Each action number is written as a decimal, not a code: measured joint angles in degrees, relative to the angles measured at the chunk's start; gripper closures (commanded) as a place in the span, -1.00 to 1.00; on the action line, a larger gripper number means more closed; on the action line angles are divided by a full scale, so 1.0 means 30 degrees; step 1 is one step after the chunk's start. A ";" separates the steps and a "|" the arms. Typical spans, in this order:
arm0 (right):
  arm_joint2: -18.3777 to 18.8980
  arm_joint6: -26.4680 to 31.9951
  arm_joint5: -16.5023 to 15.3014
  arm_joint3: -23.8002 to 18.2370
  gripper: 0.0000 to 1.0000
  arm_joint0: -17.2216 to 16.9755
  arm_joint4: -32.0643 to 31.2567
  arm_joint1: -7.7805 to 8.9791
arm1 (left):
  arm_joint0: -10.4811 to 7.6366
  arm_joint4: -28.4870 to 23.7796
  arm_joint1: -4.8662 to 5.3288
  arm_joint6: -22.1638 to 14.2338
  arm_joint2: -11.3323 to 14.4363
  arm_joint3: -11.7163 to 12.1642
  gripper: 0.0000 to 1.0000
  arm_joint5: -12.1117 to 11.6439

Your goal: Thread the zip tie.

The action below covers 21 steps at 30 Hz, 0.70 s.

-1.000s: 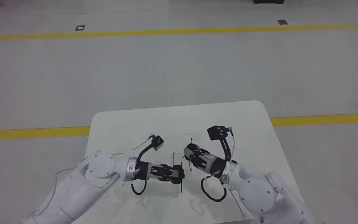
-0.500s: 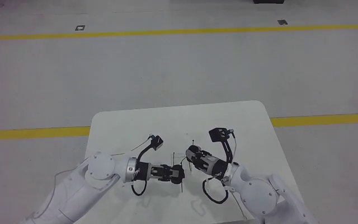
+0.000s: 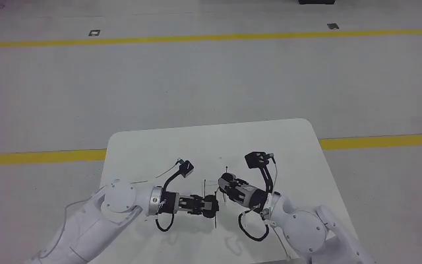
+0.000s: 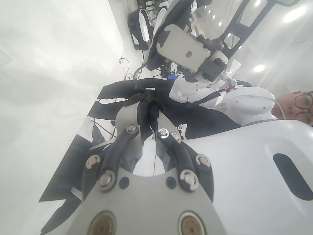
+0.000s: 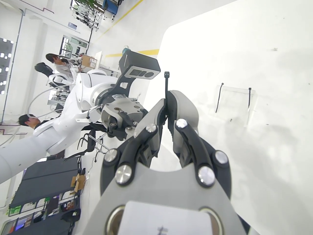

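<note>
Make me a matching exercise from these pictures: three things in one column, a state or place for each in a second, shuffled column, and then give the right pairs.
Things
1. right tool
2. spare zip ties
3. left tool

States or places
A. lying on a clear sheet on the table
B. shut on a thin black strap
C. shut on a zip tie whose head sticks out beyond it

Pairs: 1-C, 2-A, 3-B.
</note>
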 measured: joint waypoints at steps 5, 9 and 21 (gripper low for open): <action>-0.0001 -0.0022 -0.0019 0.0112 1.00 0.0035 0.0079 -0.0043 | -0.0015 0.0003 -0.0016 -0.0058 0.0003 -0.0003 1.00 0.0021; 0.0142 -0.0140 0.0030 0.0110 1.00 0.0025 0.0127 -0.0067 | -0.0023 0.0088 -0.0025 0.0007 -0.0010 -0.0002 1.00 0.0080; 0.1192 -0.0768 -0.0660 -0.0329 1.00 -0.0766 0.0607 -0.0057 | -0.0027 0.0177 -0.0063 0.0237 -0.0029 0.0150 1.00 0.0425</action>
